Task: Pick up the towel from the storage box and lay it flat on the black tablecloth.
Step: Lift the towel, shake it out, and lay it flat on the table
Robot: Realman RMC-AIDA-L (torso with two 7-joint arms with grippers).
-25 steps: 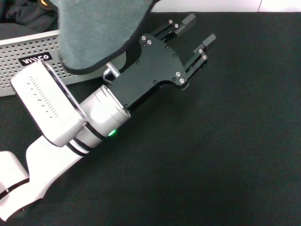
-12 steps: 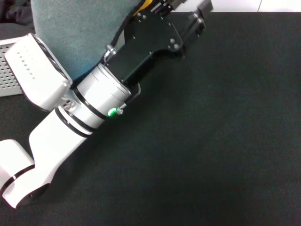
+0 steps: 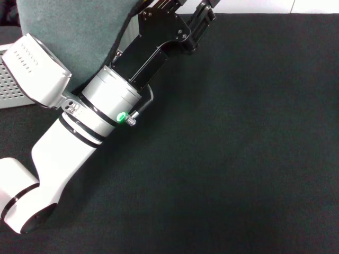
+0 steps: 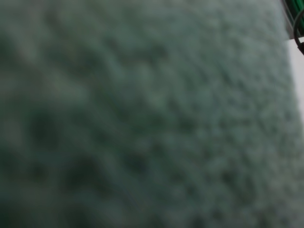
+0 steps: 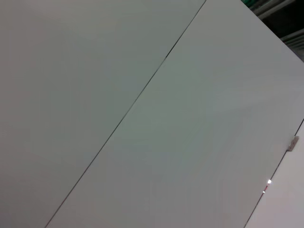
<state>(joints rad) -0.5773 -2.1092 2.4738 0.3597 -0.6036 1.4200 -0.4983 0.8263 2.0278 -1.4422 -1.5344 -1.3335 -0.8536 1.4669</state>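
Note:
The towel point(image 3: 79, 37) hangs at the far left with its grey face toward me, and its top runs out of view. It fills the left wrist view point(image 4: 142, 114). My left arm reaches diagonally across the black tablecloth point(image 3: 238, 159). The left gripper point(image 3: 197, 15) is at the far edge of the cloth, right beside the towel and partly cut off by the picture's top. What holds the towel does not show. Only a corner of the perforated grey storage box point(image 3: 9, 90) shows at the left edge, behind the arm. The right gripper is out of view.
A white wall or floor strip point(image 3: 275, 5) runs beyond the tablecloth's far edge. The right wrist view shows only a pale panelled surface point(image 5: 142, 118). A dark garment point(image 3: 6, 13) peeks out at the top left corner.
My left arm has swung up and toward the far edge, so the gripper now leaves the top of the picture. The towel moved left and up with it and covers more of the box.

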